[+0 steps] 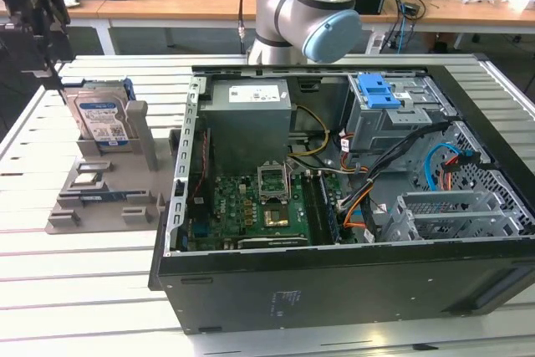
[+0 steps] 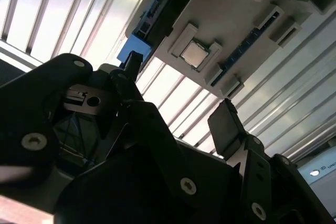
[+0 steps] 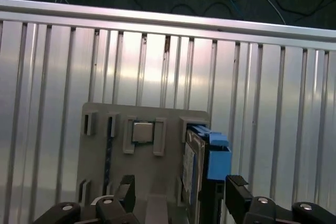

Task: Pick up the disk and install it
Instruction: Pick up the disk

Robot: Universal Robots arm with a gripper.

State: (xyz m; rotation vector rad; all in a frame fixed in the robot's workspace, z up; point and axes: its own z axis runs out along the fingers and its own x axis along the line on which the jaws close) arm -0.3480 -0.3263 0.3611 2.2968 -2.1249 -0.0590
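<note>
The disk [image 1: 100,116] stands on edge in a grey holder [image 1: 104,198] on the slatted table, at the exterior view's left; it is silver with a white-and-blue label and blue side rails. My black gripper [image 1: 50,64] hangs above and a little to the left of it there. In the first wrist view the gripper [image 3: 181,192] is open, and the disk [image 3: 195,166] with its blue rail sits beyond the fingers, close to one fingertip [image 3: 233,186]. The second wrist view shows the open gripper [image 2: 178,95] apart from the holder [image 2: 252,3], with nothing held.
An open computer case [image 1: 175,206] lies to the holder's right, with a grey power-supply box [image 1: 249,102], a motherboard [image 1: 259,206], cables and a blue latch bracket [image 1: 376,89] on the drive cage. A processor chip [image 3: 142,131] sits in the holder. The arm's base [image 1: 309,6] stands behind the case.
</note>
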